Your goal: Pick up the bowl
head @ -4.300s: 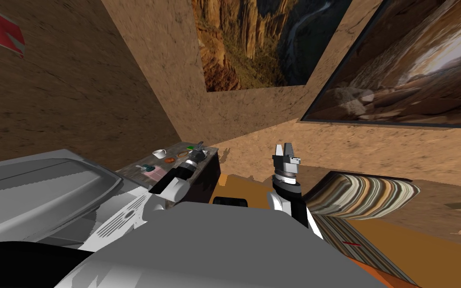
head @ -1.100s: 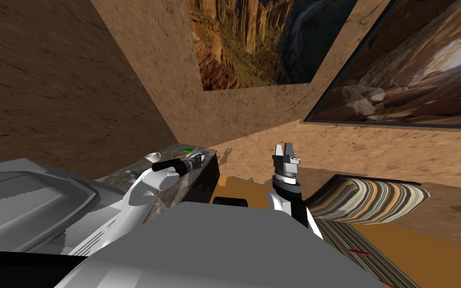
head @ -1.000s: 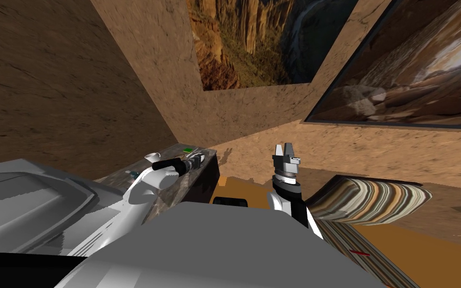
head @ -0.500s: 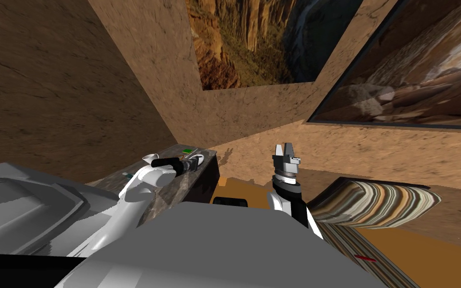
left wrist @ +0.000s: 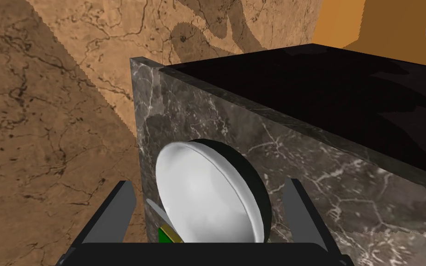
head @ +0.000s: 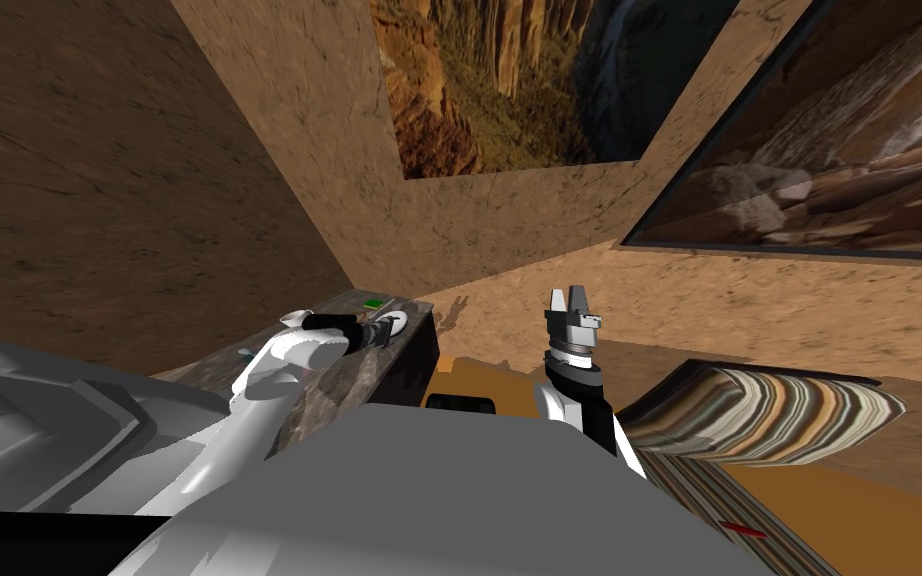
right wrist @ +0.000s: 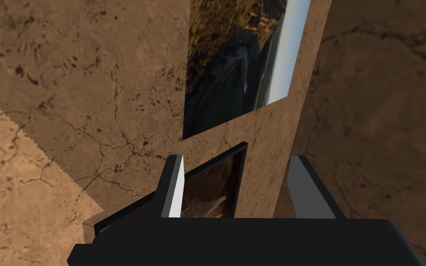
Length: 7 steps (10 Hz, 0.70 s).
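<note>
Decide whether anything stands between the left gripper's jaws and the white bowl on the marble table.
Nothing visible does. The bowl sits on the marble table between the open jaws of the left gripper, with a gap at each side. A small green thing lies close beside the bowl.

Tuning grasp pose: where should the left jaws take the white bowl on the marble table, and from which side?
Probably by the rim, jaws on opposite sides, advancing the way the left gripper points. The bowl is round and shallow and sits between the open jaws, touching neither, near the edge of the marble table.
</note>
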{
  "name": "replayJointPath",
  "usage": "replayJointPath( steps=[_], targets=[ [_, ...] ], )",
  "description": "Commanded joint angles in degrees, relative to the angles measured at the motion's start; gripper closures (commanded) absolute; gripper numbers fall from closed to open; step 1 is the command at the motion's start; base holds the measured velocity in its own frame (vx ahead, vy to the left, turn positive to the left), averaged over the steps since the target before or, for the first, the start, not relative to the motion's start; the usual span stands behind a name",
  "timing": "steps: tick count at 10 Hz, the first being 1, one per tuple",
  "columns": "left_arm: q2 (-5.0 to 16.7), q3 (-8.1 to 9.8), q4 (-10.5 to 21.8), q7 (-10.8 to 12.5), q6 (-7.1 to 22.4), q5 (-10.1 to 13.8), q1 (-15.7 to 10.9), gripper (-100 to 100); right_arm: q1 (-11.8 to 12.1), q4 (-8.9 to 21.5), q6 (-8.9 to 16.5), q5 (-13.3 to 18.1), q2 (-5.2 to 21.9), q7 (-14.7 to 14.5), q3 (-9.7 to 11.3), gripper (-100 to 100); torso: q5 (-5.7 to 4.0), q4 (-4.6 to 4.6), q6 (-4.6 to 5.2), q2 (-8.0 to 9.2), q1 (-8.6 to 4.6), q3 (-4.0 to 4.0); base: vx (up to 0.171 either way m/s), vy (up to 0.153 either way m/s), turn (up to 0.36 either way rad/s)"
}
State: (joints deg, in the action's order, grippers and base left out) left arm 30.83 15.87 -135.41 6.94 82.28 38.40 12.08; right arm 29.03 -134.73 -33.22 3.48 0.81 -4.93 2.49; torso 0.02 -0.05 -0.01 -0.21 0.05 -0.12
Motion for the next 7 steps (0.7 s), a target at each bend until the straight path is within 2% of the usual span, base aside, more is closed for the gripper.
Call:
replayJointPath(
  steps=[1, 2, 3, 4, 5, 7],
  targets=[
    [0.3, 0.64, 0.3, 0.2, 2.9, 0.4, -0.4, -100, 0.0, 0.0, 0.0, 0.0, 0.0, 0.0, 0.0, 0, 0.0, 0.0, 0.0, 0.0, 0.0, 0.0, 0.053, 0.007, 0.002],
    [0.8, 1.81, 1.1, 0.4, 4.3, 1.0, -0.8, -100, 0.0, 0.0, 0.0, 0.0, 0.0, 0.0, 0.0, 0, 0.0, 0.0, 0.0, 0.01, -0.01, 0.0, 0.057, 0.018, 0.003],
    [0.8, 1.81, 1.1, 0.4, 5.9, 1.0, -0.8, -100, 0.0, 0.0, 0.0, 0.0, 0.0, 0.0, 0.0, 0, 0.0, 0.0, 0.0, -0.01, 0.03, -0.01, 0.05, 0.012, -0.001],
    [1.3, 2.93, 1.9, 0.5, 7.6, 1.5, -1.1, -100, 0.0, 0.0, 0.0, 0.0, 0.0, 0.0, 0.0, 0, 0.0, 0.0, 0.0, 0.01, 0.01, 0.0, 0.056, 0.004, 0.002],
    [1.3, 2.93, 1.9, 0.5, 8.9, 1.5, -1.1, -100, 0.0, 0.0, 0.0, 0.0, 0.0, 0.0, 0.0, 0, 0.0, 0.0, 0.0, 0.0, -0.01, 0.0, 0.053, 0.007, 0.002],
    [1.9, 4.96, 3.6, 0.7, 12.9, 2.2, -1.6, -100, 0.0, 0.0, 0.0, 0.0, 0.0, 0.0, 0.0, 0, 0.0, -0.01, 0.0, -0.02, 0.0, -0.01, 0.072, 0.018, 0.005]
  ],
)
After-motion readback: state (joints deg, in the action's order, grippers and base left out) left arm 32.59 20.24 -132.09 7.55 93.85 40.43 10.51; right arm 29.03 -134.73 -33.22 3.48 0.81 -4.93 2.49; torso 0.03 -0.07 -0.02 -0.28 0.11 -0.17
